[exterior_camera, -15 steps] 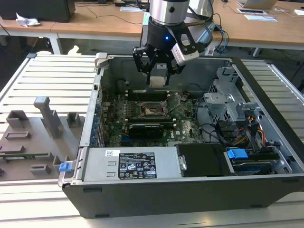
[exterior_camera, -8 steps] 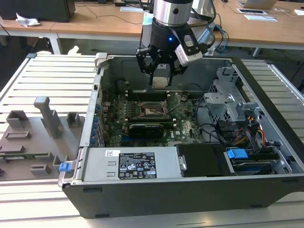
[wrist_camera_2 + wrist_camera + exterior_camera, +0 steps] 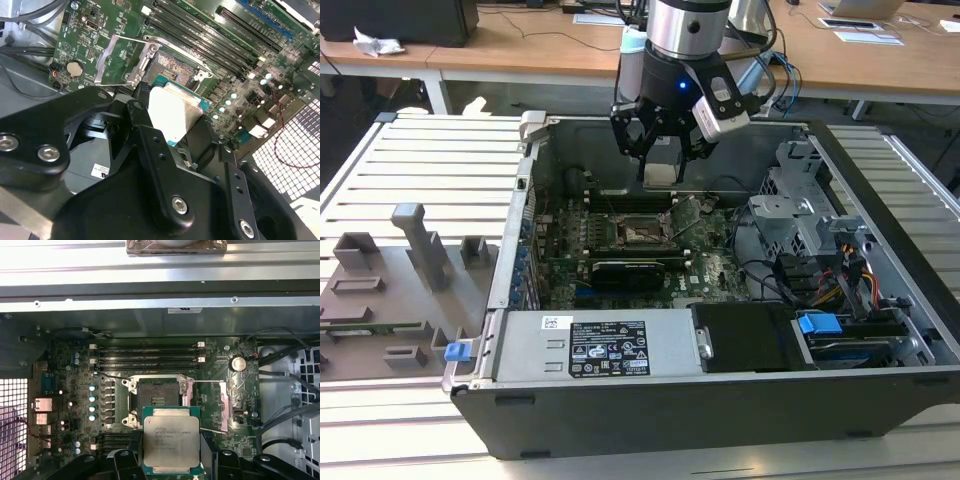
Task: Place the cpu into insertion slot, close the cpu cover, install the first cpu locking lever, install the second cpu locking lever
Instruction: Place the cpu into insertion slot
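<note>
Currently holding the cpu by opposite edges in the gripper, jaws closed to chip width, level, above the insertion slot, not touching. Seeing cpu cover swung open toward the exterior view's right. Worth squaring corners to slot, descending straight, no sideways sliding.

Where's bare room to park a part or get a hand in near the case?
Bare: table slats at the exterior view's left, bordered by case wall and fixture tray. Crowded: drive cage and cables at its right; gripper holding cpu near the insertion slot.
</note>
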Action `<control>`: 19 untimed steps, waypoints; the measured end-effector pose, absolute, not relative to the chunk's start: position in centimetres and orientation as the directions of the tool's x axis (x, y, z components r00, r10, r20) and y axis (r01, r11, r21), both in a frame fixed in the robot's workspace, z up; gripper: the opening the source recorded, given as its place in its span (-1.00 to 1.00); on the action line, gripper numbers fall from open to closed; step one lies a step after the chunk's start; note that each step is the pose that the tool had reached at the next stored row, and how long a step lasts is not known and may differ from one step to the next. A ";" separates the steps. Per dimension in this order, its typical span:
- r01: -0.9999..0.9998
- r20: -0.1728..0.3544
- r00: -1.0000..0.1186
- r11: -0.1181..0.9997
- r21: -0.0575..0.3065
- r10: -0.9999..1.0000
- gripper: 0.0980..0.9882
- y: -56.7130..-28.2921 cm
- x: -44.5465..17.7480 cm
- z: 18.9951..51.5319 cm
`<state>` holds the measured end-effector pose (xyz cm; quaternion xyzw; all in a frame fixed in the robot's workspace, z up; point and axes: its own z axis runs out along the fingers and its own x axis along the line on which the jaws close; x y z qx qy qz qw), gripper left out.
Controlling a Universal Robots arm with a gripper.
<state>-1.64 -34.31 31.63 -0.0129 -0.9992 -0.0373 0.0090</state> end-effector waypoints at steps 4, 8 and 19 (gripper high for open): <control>0.026 0.019 -1.000 0.997 0.074 0.025 0.00 -34.3 -1.4 31.4; 0.026 0.019 -1.000 0.997 0.074 0.025 0.00 -34.3 -1.3 31.3; 0.026 0.019 -1.000 0.997 0.074 0.025 0.00 -34.3 -1.0 30.8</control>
